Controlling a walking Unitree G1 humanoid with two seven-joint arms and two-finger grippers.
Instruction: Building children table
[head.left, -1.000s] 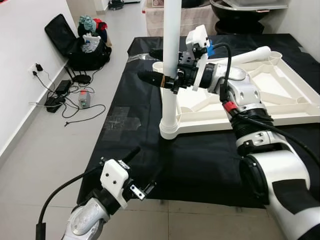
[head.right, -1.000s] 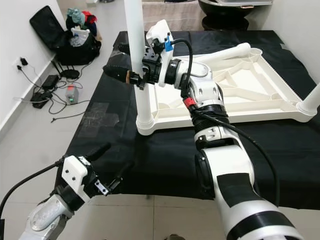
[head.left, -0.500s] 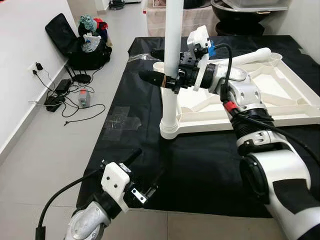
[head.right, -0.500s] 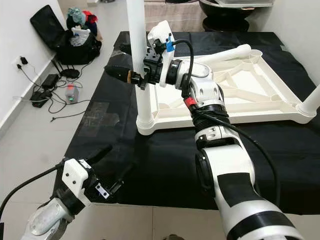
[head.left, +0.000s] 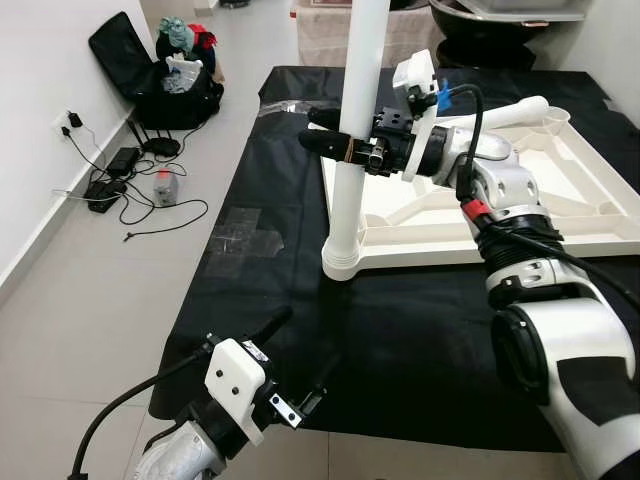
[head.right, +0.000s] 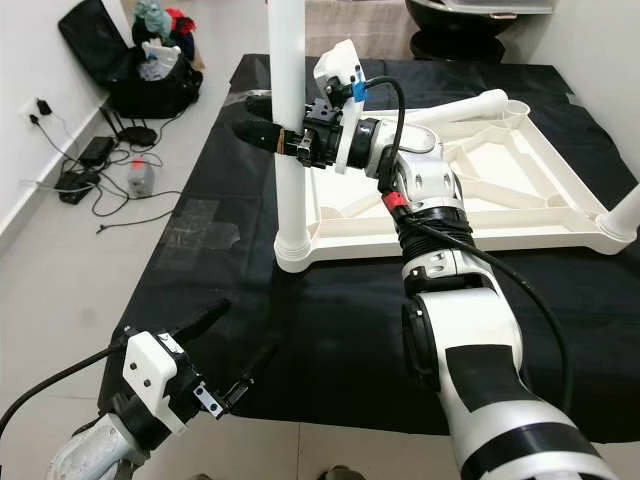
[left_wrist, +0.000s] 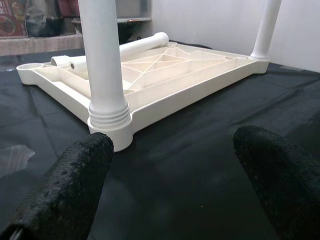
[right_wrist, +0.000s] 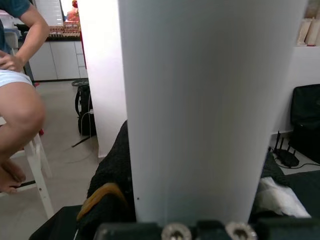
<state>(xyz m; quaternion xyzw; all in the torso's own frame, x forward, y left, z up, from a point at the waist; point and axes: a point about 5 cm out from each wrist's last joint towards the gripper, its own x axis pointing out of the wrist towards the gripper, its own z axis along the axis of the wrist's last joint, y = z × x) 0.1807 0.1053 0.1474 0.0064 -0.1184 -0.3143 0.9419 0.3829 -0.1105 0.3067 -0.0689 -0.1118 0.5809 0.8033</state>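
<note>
The white table top (head.left: 480, 245) lies upside down on a black cloth (head.left: 420, 320). One white leg (head.left: 352, 190) stands upright in its near left corner socket. My right gripper (head.left: 318, 130) is shut on this leg at mid height, a black finger (right_wrist: 107, 180) on each side of it. A second leg (head.left: 500, 110) lies along the far side of the top. A third leg (head.right: 628, 210) stands at the right corner. My left gripper (head.left: 311, 336) hangs open low over the cloth's near edge, its fingers (left_wrist: 70, 185) pointing at the upright leg's base (left_wrist: 107, 120).
An open black bag (head.left: 165, 85) with clothes lies on the floor by the left wall, with cables and chargers (head.left: 130, 180) next to it. A person (right_wrist: 20, 100) sits on a white stool beyond the leg. A dark tub (head.left: 500, 30) stands behind the cloth.
The camera has shifted a little. My right gripper keeps its hold on the upright leg. My left gripper has shifted slightly at the same height.
</note>
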